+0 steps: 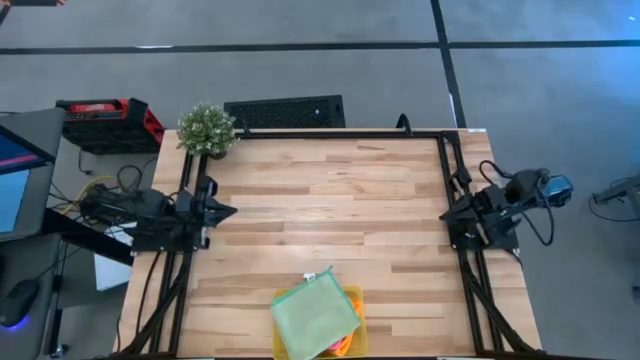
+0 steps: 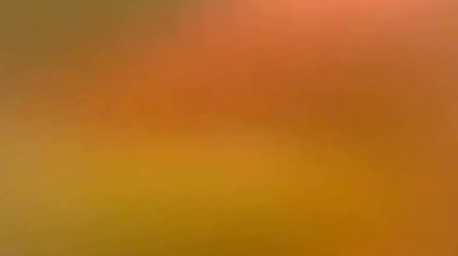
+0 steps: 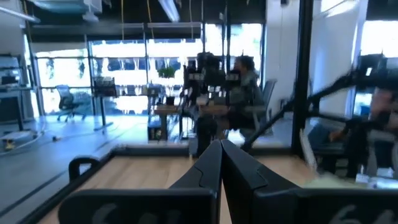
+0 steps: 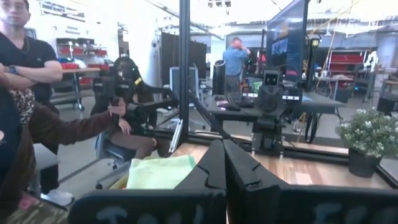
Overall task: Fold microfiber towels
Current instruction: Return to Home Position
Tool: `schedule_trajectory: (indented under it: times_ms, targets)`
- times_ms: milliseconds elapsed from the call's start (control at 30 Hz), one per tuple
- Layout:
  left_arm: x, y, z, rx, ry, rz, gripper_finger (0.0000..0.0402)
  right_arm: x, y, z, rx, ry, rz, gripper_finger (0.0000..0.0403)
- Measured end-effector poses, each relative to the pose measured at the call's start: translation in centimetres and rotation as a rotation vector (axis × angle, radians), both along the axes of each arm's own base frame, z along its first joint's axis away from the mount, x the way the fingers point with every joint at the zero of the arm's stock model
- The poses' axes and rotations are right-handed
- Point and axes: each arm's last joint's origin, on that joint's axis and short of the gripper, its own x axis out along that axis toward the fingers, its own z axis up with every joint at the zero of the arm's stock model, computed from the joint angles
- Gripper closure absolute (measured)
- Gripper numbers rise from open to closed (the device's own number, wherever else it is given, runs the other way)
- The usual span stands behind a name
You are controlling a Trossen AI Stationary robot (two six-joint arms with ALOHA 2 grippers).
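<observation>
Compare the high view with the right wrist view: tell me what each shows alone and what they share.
High view alone: the floor grate and the red case. Right wrist view alone: people beyond the table. Both: the green towel, the potted plant, the table, and the right end effector, shut, at the table's right edge.

The green towel (image 1: 313,312) hides most of the tray (image 1: 358,300) and towels (image 1: 343,346) beneath.

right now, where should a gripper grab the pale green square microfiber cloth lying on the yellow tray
Probably its far corner: the pale green microfiber cloth lies flat and skewed over the yellow tray, and that corner pokes past the rim toward the middle of the wooden table. Come straight down from above.
</observation>
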Motion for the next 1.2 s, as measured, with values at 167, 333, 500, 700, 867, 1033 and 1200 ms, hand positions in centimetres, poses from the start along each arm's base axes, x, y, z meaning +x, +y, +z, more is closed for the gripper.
schedule_trajectory:
  times_ms: [167,333,500,700,867,1033,1200]
  targets:
    - [0.6,-0.2,-1.4,0.015,0.021,-0.009,0.0401,1.1,0.4,-1.4,0.002,0.009,0.0,0.0396]
    - [1.0,-0.4,-3.0,0.037,0.022,-0.041,0.0401,2.5,0.9,-3.8,-0.006,0.015,-0.002,0.0396]
    - [1.4,-0.6,-4.5,0.044,0.057,-0.049,0.0401,3.9,1.4,-6.7,-0.003,0.022,0.0,0.0396]
    - [1.5,-0.6,-4.8,0.041,0.089,-0.054,0.0401,5.1,1.9,-10.3,-0.019,0.017,-0.001,0.0396]
    - [1.5,-0.6,-5.3,0.058,0.142,-0.043,0.0401,5.3,1.9,-11.2,-0.029,0.068,-0.003,0.0396]
    - [1.6,-0.6,-5.5,0.05,0.156,-0.037,0.0401,5.3,1.8,-11.2,-0.047,0.065,-0.019,0.0388]
    - [1.6,-0.6,-5.5,0.052,0.158,-0.037,0.0401,5.4,1.6,-11.4,-0.05,0.085,-0.034,0.0364]
